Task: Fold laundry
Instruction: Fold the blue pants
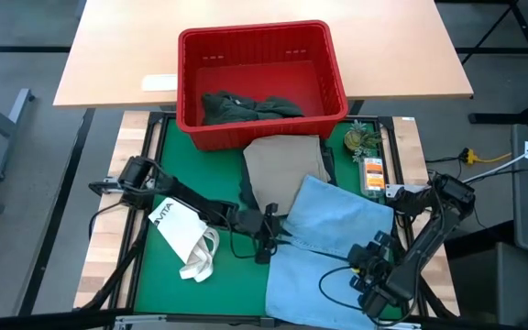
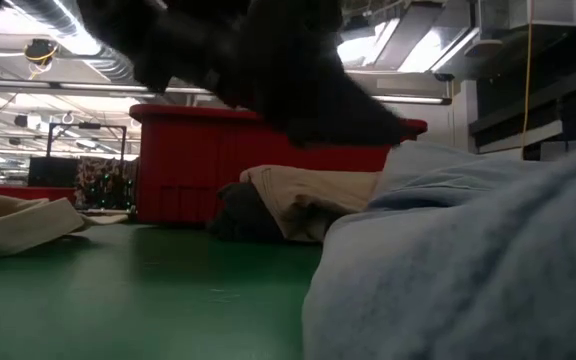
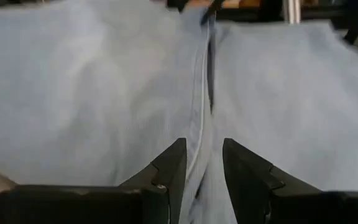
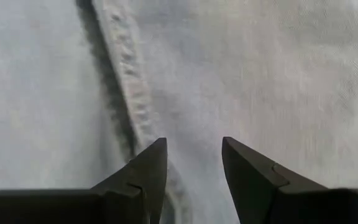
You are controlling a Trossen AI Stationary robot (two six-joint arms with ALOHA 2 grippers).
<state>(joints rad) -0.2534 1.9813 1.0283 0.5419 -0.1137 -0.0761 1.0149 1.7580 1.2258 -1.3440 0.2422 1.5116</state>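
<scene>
Nearest: light blue garment fills the low view's foreground, lying rumpled on the green mat of the counter.
Blue piece, position: spread toward the counter's right front, overlapping the beige piece, which lies just in front of the red basket.
Other laundry: dark green-grey piece inside the basket; a dark garment edge peeks from beside the beige piece.
Left gripper: at the blue piece's left edge, fingers apart, straddling a seam line, nothing pinched.
Right gripper: over the blue piece near its front right, fingers apart above a stitched seam, holding nothing.
Step, as judged: taking hold of the blue piece to flatten or fold it.
Doing it well: pinch only the top layer at the seams, lift both sides evenly, keep clear of the white tote bag.
</scene>
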